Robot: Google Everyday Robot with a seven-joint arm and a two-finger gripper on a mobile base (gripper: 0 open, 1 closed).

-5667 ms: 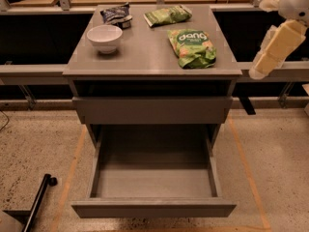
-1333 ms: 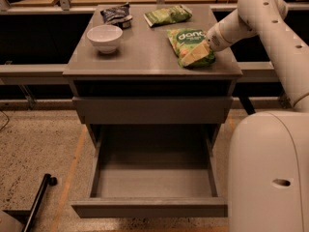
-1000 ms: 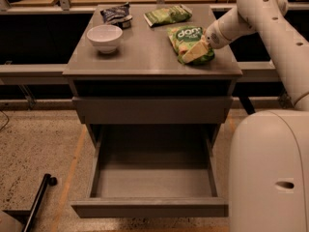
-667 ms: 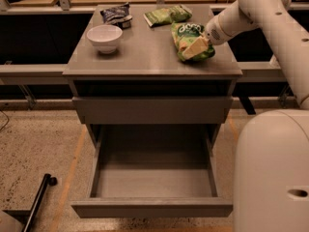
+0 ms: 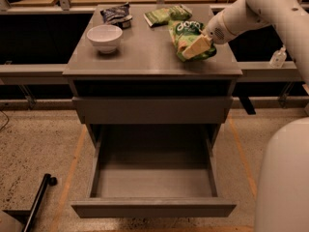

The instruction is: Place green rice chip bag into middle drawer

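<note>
The green rice chip bag [image 5: 186, 35], bright green with white "dang" lettering, is on the right side of the grey cabinet top, tilted with one end raised. My gripper [image 5: 196, 47] reaches in from the right and is shut on the bag's lower right part, its pale fingers [image 5: 199, 44] lying across it. The middle drawer [image 5: 153, 208] is pulled wide open at the bottom of the cabinet, and its grey floor is bare. It lies below and in front of the bag.
A white bowl [image 5: 105, 36] stands at the left of the cabinet top [image 5: 145, 57]. A dark bag [image 5: 117, 14] and a paler green bag [image 5: 163, 15] lie at the back. A closed drawer front [image 5: 152, 109] sits above the open drawer. My white body [image 5: 285, 178] fills the lower right.
My arm came in from the right and closed on the green bag. The bag has since been raised and tilted slightly toward the back of the cabinet top.
</note>
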